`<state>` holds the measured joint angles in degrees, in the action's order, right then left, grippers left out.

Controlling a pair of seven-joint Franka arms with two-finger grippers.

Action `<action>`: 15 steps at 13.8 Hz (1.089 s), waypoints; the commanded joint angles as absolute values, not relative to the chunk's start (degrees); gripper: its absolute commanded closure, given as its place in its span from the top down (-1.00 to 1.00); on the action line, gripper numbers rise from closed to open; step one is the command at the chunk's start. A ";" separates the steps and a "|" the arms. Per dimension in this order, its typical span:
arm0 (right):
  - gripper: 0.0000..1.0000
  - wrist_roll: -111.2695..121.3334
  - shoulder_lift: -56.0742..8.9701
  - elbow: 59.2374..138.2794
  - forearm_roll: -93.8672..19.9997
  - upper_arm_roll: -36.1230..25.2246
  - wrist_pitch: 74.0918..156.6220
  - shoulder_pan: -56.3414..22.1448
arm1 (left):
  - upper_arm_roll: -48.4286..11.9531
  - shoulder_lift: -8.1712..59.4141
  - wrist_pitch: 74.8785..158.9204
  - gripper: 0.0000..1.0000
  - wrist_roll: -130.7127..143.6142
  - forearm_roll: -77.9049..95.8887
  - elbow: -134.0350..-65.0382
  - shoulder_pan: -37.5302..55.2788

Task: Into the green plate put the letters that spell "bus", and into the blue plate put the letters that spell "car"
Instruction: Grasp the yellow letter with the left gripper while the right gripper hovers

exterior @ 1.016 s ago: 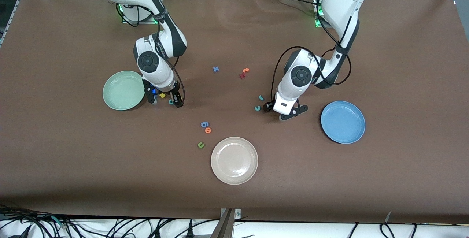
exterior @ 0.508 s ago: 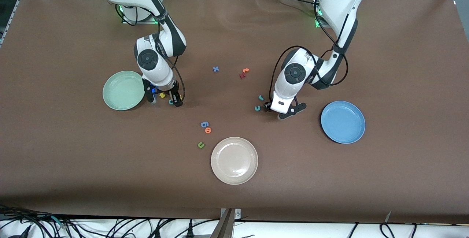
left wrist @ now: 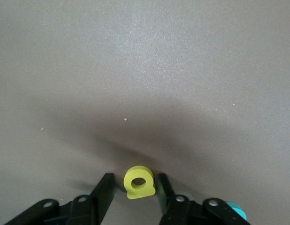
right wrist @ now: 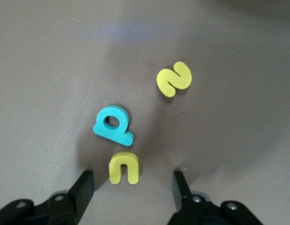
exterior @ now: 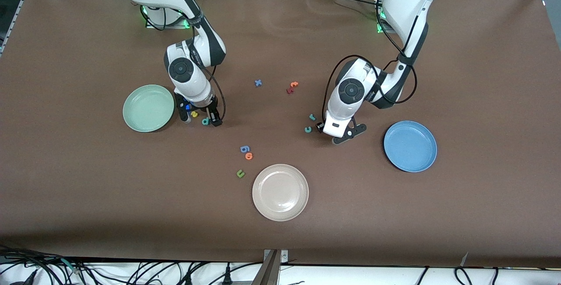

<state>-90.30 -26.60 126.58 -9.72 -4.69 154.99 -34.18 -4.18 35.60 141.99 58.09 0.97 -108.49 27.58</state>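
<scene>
While you have both arms down at once, table (exterior: 87,197): brown cloth carrying three plates and scattered foam letters.
Green plate (exterior: 149,108): toward the right arm's end, nothing in it.
Blue plate (exterior: 410,146): toward the left arm's end, nothing in it.
Cream plate (exterior: 280,192): between the two, nearer the front camera.
Right gripper (right wrist: 132,177): low over the table just beside the green plate; you see its fingers apart, with a gap on each side of the yellow-orange "u" (right wrist: 124,167).
Left gripper (left wrist: 134,178): low over the table between the blue plate and the table's middle; fingers apart, close on either side of the yellow "a" (left wrist: 139,183), a gap showing at one side.
Teal "b" (right wrist: 113,124): flat, just beside the "u".
Yellow "s" (right wrist: 173,78): flat, near the "b", not touching.
Teal "c" (exterior: 308,130) and teal "r" (exterior: 312,117): on the cloth beside the left gripper, the "c" nearer the front camera.
Strays: dark green "u" (exterior: 240,173), orange "o" (exterior: 249,156), blue "x" (exterior: 258,83), orange "t" (exterior: 294,84).
</scene>
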 commanded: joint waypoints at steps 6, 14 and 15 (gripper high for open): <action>0.53 -87.63 -26.89 127.79 -10.46 -4.75 156.01 -34.45 | -3.43 37.09 140.71 -0.41 59.59 -0.88 -107.31 27.95; 0.53 -86.57 -25.67 127.79 -10.37 -5.45 155.92 -34.45 | -2.64 36.56 115.96 -0.61 50.75 -1.05 -94.93 24.62; 0.53 -86.57 -25.40 127.88 -10.28 -5.45 155.92 -34.45 | -2.72 36.48 113.14 -0.61 46.45 -1.05 -93.96 23.65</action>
